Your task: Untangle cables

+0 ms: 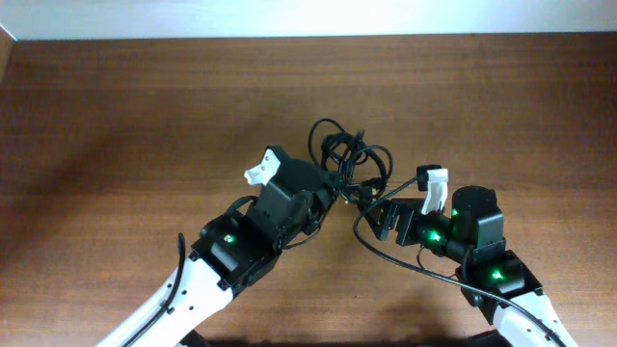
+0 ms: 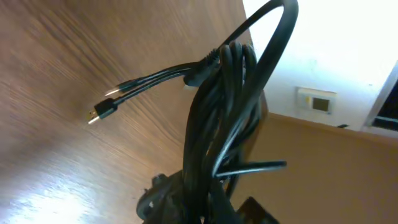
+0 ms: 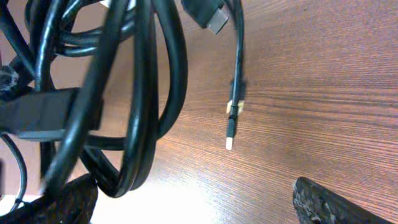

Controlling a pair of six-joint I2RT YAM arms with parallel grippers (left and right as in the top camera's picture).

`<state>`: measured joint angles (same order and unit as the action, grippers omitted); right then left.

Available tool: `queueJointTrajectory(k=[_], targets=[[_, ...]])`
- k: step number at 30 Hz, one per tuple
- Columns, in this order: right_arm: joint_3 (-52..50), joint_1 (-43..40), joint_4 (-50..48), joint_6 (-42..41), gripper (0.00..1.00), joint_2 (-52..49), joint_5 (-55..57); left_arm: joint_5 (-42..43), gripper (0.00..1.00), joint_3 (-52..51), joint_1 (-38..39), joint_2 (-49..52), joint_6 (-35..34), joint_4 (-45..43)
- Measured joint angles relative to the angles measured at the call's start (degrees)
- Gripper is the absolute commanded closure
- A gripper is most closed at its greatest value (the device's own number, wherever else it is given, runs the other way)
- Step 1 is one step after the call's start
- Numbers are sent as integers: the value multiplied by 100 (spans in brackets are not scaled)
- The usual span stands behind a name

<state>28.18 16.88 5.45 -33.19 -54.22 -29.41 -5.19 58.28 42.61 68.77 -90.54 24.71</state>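
The cables (image 1: 353, 157) form a black tangled bundle of loops in the middle of the table. My left gripper (image 1: 336, 192) is at the bundle's near-left side and is shut on the cables. In the left wrist view the cables (image 2: 219, 118) rise from the gripper (image 2: 205, 208) as a thick twisted bunch, with a plug end (image 2: 103, 112) sticking out to the left. My right gripper (image 1: 384, 214) stands open just right of the bundle. In the right wrist view the cable loops (image 3: 144, 93) hang over its left finger (image 3: 56, 205), and a thin metal-tipped plug (image 3: 231, 124) hangs above the wood.
The wooden table (image 1: 125, 125) runs to a pale wall along its far edge. A thicker black wire (image 1: 405, 255) curves past the right arm. A wider plug (image 3: 210, 15) hangs at the top of the right wrist view.
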Motion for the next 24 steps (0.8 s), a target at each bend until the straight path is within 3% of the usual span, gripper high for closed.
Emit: queueJointTrajectory(k=[6,17,24], targets=[[0,0,-7,0,1,-7,-4,-188,100,0,0,0,352,177],[0,0,-363,-2,1,-13,-264,-468,100,0,0,0,409,717],[0,0,-490,-4,1,-17,-372,-492,100,0,0,0,407,612]])
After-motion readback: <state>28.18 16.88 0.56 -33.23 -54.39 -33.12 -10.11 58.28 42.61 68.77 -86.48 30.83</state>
